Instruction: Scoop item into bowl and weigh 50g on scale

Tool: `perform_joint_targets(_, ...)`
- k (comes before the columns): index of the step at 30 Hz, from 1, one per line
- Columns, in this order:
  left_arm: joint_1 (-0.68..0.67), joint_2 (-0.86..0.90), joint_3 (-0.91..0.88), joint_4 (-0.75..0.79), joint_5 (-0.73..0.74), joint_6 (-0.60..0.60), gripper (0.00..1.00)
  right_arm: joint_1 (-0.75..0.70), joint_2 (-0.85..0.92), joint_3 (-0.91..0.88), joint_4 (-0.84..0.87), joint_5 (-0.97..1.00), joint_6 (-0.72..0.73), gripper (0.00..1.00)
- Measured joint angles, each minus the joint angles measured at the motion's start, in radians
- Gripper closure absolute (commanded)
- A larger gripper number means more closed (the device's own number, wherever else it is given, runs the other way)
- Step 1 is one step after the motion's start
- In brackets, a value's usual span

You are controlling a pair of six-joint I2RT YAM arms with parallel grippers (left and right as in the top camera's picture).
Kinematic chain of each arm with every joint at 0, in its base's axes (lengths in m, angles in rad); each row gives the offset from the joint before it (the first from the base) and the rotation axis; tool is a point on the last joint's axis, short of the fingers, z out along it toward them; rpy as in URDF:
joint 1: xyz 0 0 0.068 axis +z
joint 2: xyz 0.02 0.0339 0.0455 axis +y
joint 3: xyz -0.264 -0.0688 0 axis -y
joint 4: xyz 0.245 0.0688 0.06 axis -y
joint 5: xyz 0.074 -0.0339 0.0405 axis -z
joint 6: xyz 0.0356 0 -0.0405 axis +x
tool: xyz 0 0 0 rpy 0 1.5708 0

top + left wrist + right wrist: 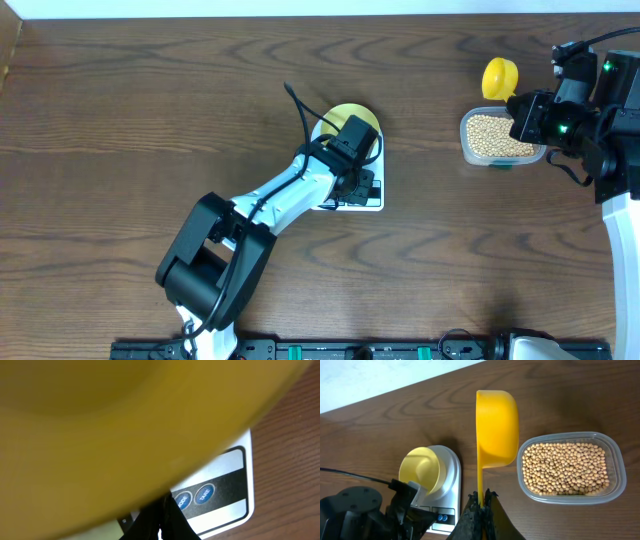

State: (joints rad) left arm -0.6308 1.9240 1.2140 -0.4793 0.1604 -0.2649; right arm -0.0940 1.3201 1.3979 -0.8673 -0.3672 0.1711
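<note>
The work is at its very beginning: no scooping is done yet. The bowl (pixel 422 467) sits on the round platform of the scale (pixel 451 472), in the middle of the table (pixel 560 390), and its inside looks bare, no bean in it. The left gripper (pixel 162 507) is beside the bowl's front edge, above the two blue buttons (pixel 205 494) of the scale; its fingers are pressed together and, as far as I can judge, they press a button of the scale, though the bowl is too near and too blurred in the left wrist view to be sure. The right gripper (pixel 481 500) is closed tight on the thin handle of the yellow scoop (pixel 496 420), which it holds in the air just beside the clear tub (pixel 619 467). I see no beans in the scoop. All the beans (pixel 565 467) lie in this tub, well apart from the scale. In my judgement the next move asks the right arm to bring the scoop over the tub, dip its cup into the beans and lift it level, then carry it to the bowl. Before the weight is read, the left gripper should probably move off the scale, otherwise its pressure can falsify the reading.
</note>
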Motion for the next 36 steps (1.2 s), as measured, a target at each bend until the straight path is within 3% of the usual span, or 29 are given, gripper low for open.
perform_joint_targets(12, -0.001, 0.001, 0.026, -0.048, 0.002, -0.027, 0.93, 0.000, 0.000, 0.000, -0.003, 0.000, 0.000, 0.99)
perform_joint_targets(17, 0.000, -0.115, -0.008, -0.076, -0.010, -0.027, 0.90, 0.000, 0.000, 0.000, -0.005, 0.000, 0.000, 0.99)
perform_joint_targets(19, 0.000, -0.216, -0.010, -0.087, -0.010, -0.028, 0.75, 0.000, 0.000, 0.000, -0.006, 0.000, 0.000, 0.99)
perform_joint_targets(22, 0.002, -0.404, -0.008, -0.113, -0.010, -0.031, 0.61, 0.000, 0.000, 0.000, -0.009, 0.000, 0.000, 0.99)
perform_joint_targets(24, 0.008, -0.514, -0.007, -0.151, -0.010, -0.030, 0.45, 0.000, 0.000, 0.000, -0.015, 0.000, 0.000, 0.99)
perform_joint_targets(28, 0.053, -0.670, -0.006, -0.242, -0.010, -0.034, 0.22, 0.000, 0.000, 0.000, -0.036, 0.000, 0.000, 0.99)
perform_joint_targets(33, 0.180, -0.784, -0.006, -0.333, -0.056, -0.036, 0.07, 0.000, 0.000, 0.000, -0.052, 0.000, 0.000, 0.99)
perform_joint_targets(36, 0.284, -0.828, -0.006, -0.367, -0.114, -0.040, 0.05, 0.000, 0.000, 0.000, -0.045, 0.000, 0.000, 0.99)
